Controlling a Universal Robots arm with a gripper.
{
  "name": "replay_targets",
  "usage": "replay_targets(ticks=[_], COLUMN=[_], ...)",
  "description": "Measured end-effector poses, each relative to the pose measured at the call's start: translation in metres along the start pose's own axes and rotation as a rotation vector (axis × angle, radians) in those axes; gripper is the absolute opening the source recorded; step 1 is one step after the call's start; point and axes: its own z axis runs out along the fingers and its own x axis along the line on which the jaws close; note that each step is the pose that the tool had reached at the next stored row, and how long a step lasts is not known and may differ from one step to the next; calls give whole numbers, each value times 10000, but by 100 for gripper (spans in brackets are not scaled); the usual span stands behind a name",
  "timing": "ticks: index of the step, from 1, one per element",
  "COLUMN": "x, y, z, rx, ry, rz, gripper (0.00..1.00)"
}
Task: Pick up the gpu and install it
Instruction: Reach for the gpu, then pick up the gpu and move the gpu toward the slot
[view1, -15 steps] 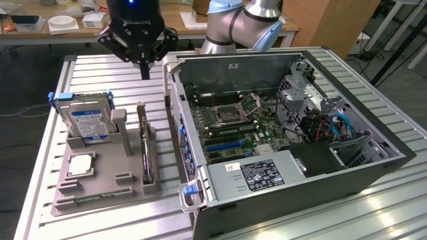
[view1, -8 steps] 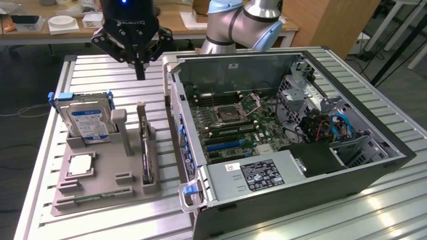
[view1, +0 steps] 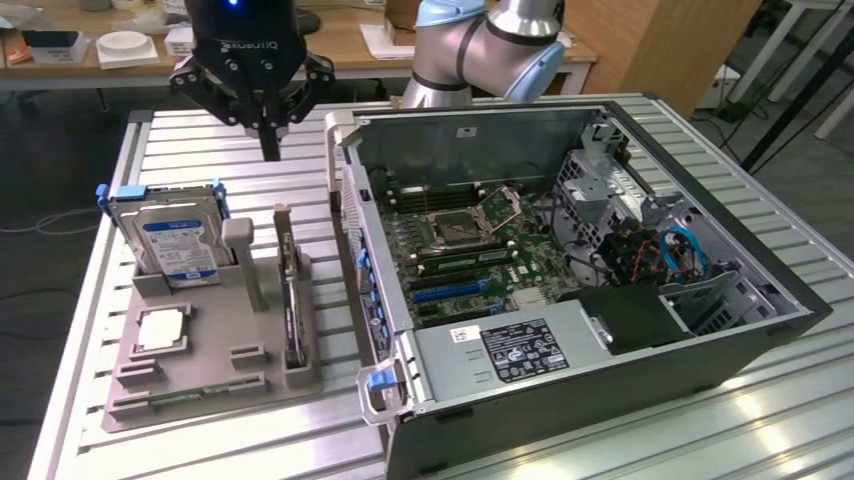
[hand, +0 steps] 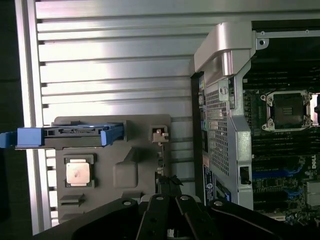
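- One hand (view1: 271, 150) is at work, clenched shut with nothing between its fingers. It hangs above the ribbed surface (view1: 187, 140), beyond the far end of the grey holder (view1: 200, 400) and just beside the rear corner of the open computer case (view1: 747, 330).
- The gpu (view1: 288, 300) stands on its long edge in a slot along the holder's case-side rim, with its metal bracket at the end nearer the hand. The blue-labelled hard drive (view1: 174, 245) stands near it, on the exterior view's left.
- The step in hand looks like the approach, and the card is untouched.
- To do it well, line the hand up along the card's thin top edge, as the wrist view suggests, so the fingers can straddle the board.
- Aim for the middle of the card's length so it hangs level.
- Keep clear of the hard drive's blue frame and the case wall.
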Motion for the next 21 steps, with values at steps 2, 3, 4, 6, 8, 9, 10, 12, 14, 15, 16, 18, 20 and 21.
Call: replay_targets(ticks=[2,3,4,6,8,9,10,12,14,15,16,18,20,21], x=[19,26,28,29,29,29,29,29,29,29,29,29,29,29], y=[-2,-2,-3,-2,-2,-2,-2,-2,-2,-2,-2,-2,-2,-2], z=[-1,-1,-1,-1,-1,-1,-1,-1,-1,-1,-1,-1,-1,-1], rx=[0,0,1,1,0,0,1,0,0,0,1,1,1,0], ry=[0,1,0,0,0,0,0,0,1,1,0,0,0,0], rz=[0,0,-1,0,0,0,0,0,0,0,0,0,0,0], gripper=[11,11,11,11,11,11,11,11,11,11,11,11,17,23])
